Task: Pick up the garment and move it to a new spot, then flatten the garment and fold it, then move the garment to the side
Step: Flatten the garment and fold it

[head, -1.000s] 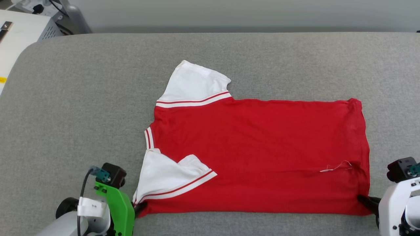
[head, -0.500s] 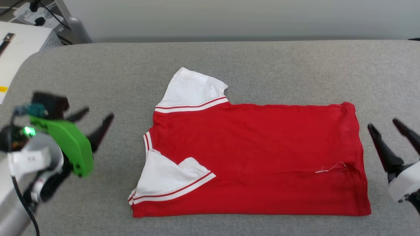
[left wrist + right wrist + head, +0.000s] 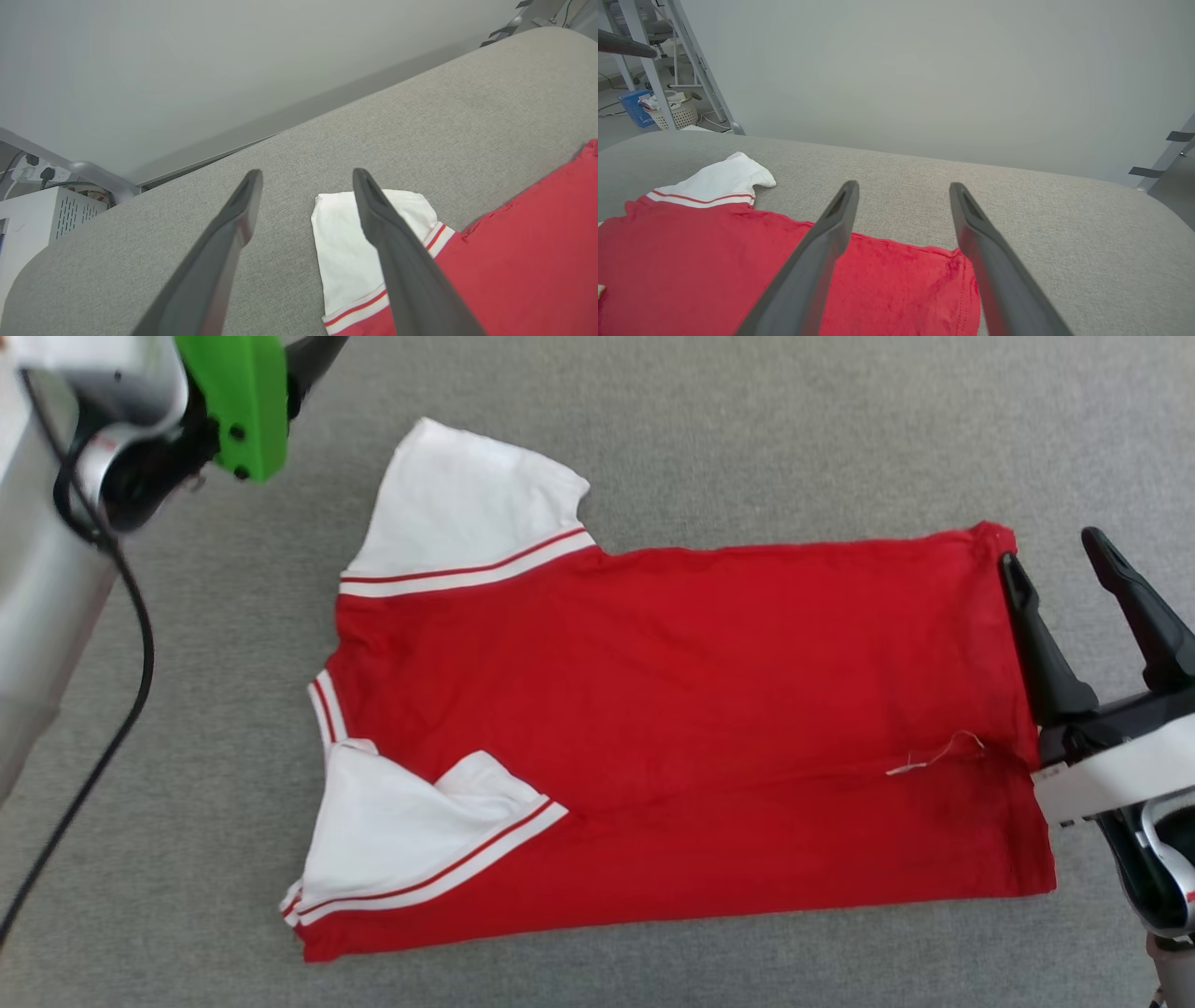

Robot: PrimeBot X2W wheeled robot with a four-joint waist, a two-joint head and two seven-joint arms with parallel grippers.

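The shirt [image 3: 672, 737] lies flat on the grey table [image 3: 794, 420], its near sleeve [image 3: 401, 840] already turned in over the red body. At the hem's far corner the right gripper [image 3: 1049, 547] hovers, jaws apart, empty. Farther off, the left gripper [image 3: 307, 172] hangs wide and empty above the far sleeve [image 3: 467, 504], which points toward the table's far edge. Folding looks half done; the far sleeve still sticks out.

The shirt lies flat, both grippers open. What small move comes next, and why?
Probably lower both to pinch the far edge of the garment: the open left gripper hangs by the white far sleeve, the open right gripper by the far hem corner.
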